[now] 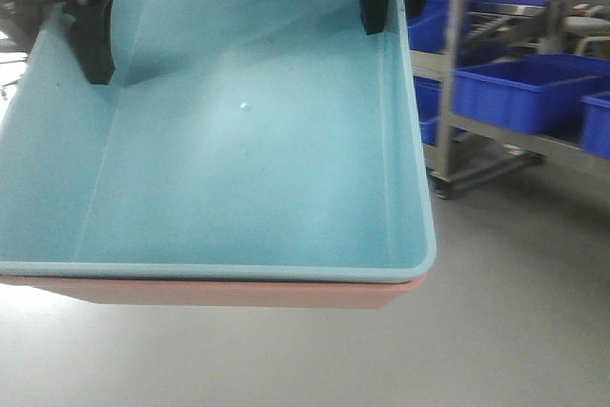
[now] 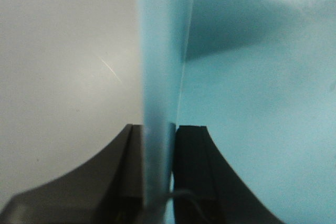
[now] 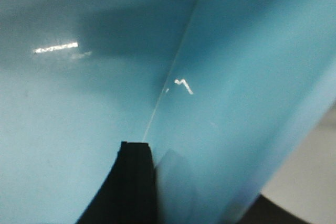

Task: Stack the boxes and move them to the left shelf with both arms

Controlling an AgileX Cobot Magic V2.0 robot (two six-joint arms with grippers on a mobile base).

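The light sky blue box (image 1: 248, 140) sits nested inside the salmon pink box (image 1: 238, 294), of which only a strip shows under the blue rim. Both hang above the grey floor. My left gripper (image 1: 91, 69) is shut on the blue box's left wall. In the left wrist view, the left gripper (image 2: 158, 148) has one finger on each side of that wall. My right gripper (image 1: 386, 26) is shut on the right wall. In the right wrist view, the right gripper (image 3: 199, 192) has one finger inside the box and one outside. The left shelf is out of view.
A steel rack (image 1: 457, 73) holding dark blue ribbed crates (image 1: 519, 92) stands at the right, on wheels. Grey floor (image 1: 515, 312) lies below and to the right of the boxes.
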